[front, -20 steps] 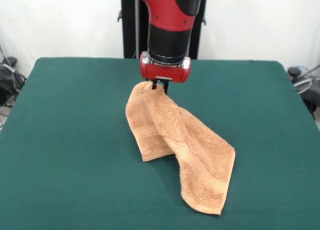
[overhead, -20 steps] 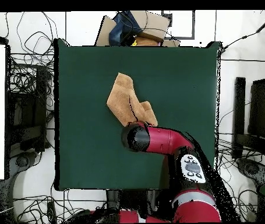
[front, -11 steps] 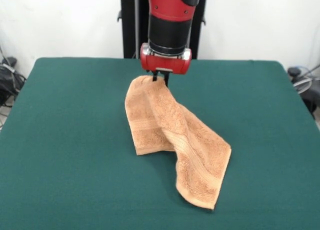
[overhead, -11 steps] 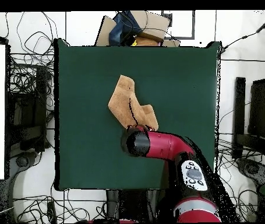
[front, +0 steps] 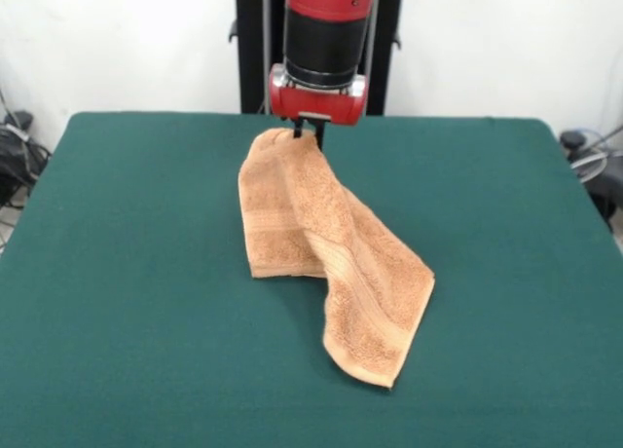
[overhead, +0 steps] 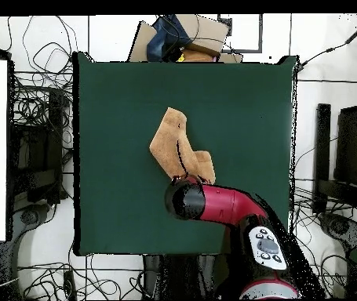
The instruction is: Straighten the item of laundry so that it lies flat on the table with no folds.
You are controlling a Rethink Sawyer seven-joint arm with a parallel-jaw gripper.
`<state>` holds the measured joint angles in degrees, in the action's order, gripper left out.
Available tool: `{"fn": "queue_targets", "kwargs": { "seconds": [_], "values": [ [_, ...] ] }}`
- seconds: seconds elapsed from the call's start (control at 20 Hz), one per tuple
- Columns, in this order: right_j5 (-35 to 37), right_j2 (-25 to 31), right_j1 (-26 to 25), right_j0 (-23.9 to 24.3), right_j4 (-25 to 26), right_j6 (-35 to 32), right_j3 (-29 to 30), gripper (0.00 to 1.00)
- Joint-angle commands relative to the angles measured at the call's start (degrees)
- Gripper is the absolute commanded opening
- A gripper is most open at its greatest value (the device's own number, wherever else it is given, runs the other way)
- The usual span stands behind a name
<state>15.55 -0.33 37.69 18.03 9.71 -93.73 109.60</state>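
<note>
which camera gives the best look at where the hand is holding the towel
The front view. There the hand pinches the towel at its top corner, with the rest draping down onto the table. In the overhead view the arm covers the pinch; only the towel's spread-out part shows.

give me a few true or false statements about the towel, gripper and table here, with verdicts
1. The gripper is shut on a top corner of the towel. True.
2. The towel lies fully flat. False: it hangs draped and folded, with only its lower end on the table.
3. The table top is dark green. True.
4. A second towel lies on the table. False: there is only one.
5. The towel is blue. False: it is orange-tan.
</note>
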Motion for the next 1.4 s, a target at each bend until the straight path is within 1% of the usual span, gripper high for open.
{"fn": "queue_targets", "kwargs": {
  "seconds": [0.05, 0.5, 0.65, 0.8, 1.3, 1.4],
  "values": [
    [-4.05, 4.56, 1.44, 0.43, 0.22, -8.34, 3.88, 0.00],
    [-4.35, 3.79, 0.76, -0.84, 0.01, -8.63, 2.57, 0.00],
    [-5.10, 3.31, 0.77, -1.51, -0.84, -10.00, 2.76, 0.00],
    [-3.98, 2.67, 0.63, -2.37, -1.16, -9.96, 1.50, 0.00],
    [-3.88, 2.34, 1.18, -3.10, -1.11, -10.04, 2.04, 0.00],
    [-3.66, 2.93, 1.79, -2.48, -1.19, -9.82, 2.75, 0.00]
  ]
}}
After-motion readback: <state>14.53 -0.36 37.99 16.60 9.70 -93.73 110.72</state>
